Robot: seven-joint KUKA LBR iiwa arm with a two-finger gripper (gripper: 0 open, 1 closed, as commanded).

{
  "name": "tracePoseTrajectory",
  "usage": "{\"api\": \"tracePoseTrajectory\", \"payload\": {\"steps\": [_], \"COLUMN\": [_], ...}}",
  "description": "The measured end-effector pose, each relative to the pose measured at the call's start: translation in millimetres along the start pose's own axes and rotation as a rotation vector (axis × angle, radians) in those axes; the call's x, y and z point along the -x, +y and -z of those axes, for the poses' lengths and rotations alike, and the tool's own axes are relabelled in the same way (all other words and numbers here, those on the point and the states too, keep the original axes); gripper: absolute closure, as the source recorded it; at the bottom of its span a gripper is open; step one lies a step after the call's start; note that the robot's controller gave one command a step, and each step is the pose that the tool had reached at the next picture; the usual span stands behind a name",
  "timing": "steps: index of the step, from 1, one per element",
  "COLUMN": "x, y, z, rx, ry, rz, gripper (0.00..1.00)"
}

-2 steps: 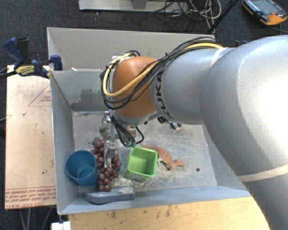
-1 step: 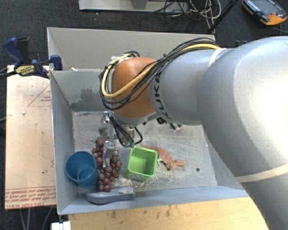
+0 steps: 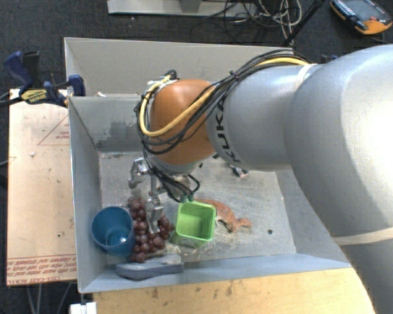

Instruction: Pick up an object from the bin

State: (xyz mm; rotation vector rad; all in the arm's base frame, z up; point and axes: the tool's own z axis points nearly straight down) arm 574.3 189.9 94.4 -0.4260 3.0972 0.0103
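My gripper (image 3: 148,190) hangs below the orange wrist cover, in the left half of the bin. Its metal fingers (image 3: 139,173) reach down onto the top of a bunch of dark red grapes (image 3: 146,231). One finger stands among the upper grapes. A blue cup (image 3: 112,228) lies just left of the grapes, its mouth facing up. A light green square cup (image 3: 196,222) sits right of the grapes, near the gripper.
An orange-brown flat piece (image 3: 230,217) lies right of the green cup. A grey flat object (image 3: 147,269) rests against the bin's front wall below the grapes. The arm covers the bin's right and rear part.
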Motion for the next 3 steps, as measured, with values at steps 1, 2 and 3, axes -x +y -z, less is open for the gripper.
{"api": "tracePoseTrajectory", "payload": {"steps": [1,2,3], "x": [-2.4,-34.2,-37.9], "y": [-3,23,28], "z": [-5,-12,-13], "rx": [0.001,-0.002,-0.002], "ry": [0.003,-0.016,-0.020], "rz": [0.042,0.258,0.373], "gripper": [0.00,1.00,1.00]}}
